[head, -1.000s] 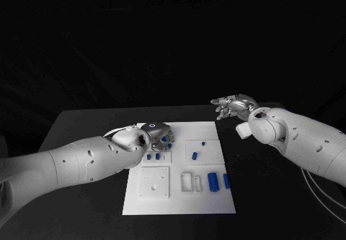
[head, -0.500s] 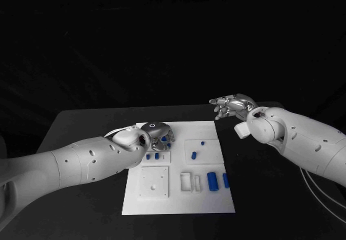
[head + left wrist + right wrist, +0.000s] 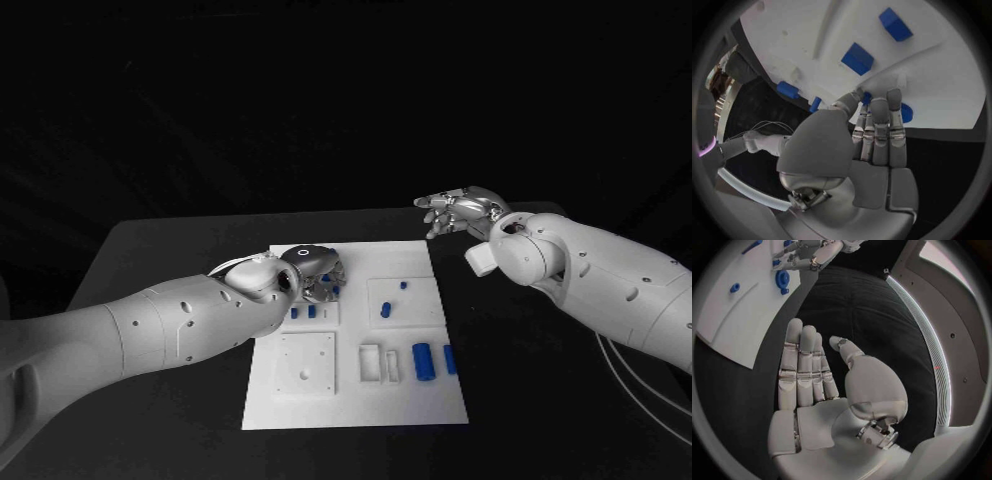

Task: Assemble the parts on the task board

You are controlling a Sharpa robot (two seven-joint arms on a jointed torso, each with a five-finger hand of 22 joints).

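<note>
The left hand rests over the far left part of the white task board, fingertips touching a small blue part; whether it grips it cannot be told. The right hand hovers beyond the board's far right corner, fingers extended, holding nothing.

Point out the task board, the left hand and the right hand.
task board [image 3: 353,405], head view, bare near edge
left hand [image 3: 315,272], head view, back of the hand
right hand [image 3: 814,385], right wrist view, open palm
</note>
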